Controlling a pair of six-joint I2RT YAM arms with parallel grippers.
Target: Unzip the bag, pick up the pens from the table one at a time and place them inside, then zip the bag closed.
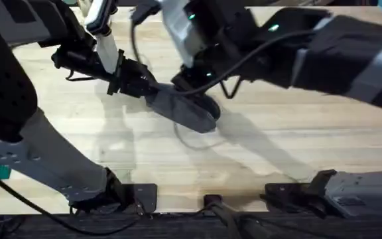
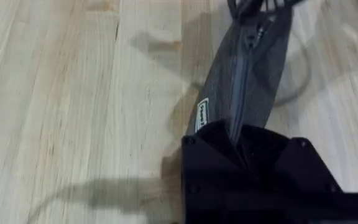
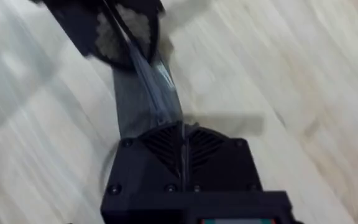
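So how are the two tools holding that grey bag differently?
The left tool is clamped on one end of the bag, while the right tool pinches at the zipper line near the opposite end. In the overhead view the left tool comes in from the left and the right tool reaches from the right. Both are black and shut on the bag.

You're looking at one small white label (image 2: 202, 114) sewn on the side of the grey bag (image 2: 244, 81) — it's carrying dark print running along its length, but the letters are coming through too small to read. Nothing else is showing any writing.
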